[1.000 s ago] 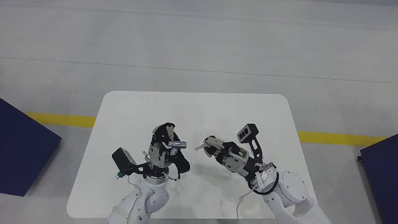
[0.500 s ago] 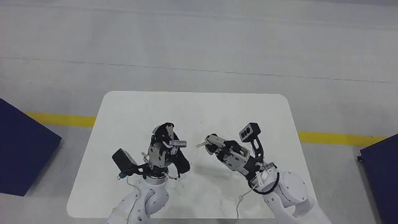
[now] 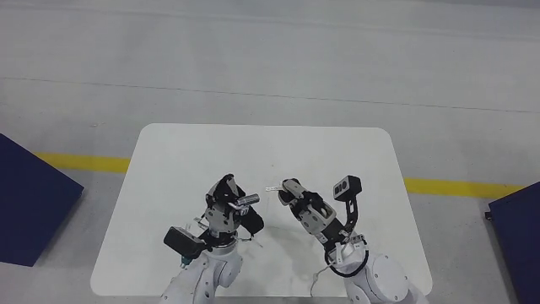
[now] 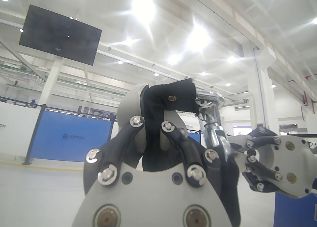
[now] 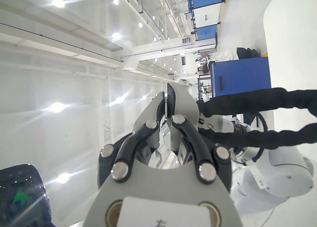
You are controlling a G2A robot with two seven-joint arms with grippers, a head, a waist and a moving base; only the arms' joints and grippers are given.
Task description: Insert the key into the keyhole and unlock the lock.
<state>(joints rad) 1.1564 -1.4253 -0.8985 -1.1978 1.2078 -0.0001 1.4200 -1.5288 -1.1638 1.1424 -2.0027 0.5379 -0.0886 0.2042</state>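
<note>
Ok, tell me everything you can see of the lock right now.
The lock is small, shiny silver metal: a broad end over a narrower stem in the left wrist view. It is up off the table, clamped in the left hand by its black fabric sleeve, and juts toward the right hand. The key, a thin sliver, lies between the two hands, close to it. The keyhole is too small to see, but the gap between key and lock shows the key is not in yet.

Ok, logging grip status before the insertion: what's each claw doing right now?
Left claw: closed on the lock.
Right claw: closed on the key.
</note>
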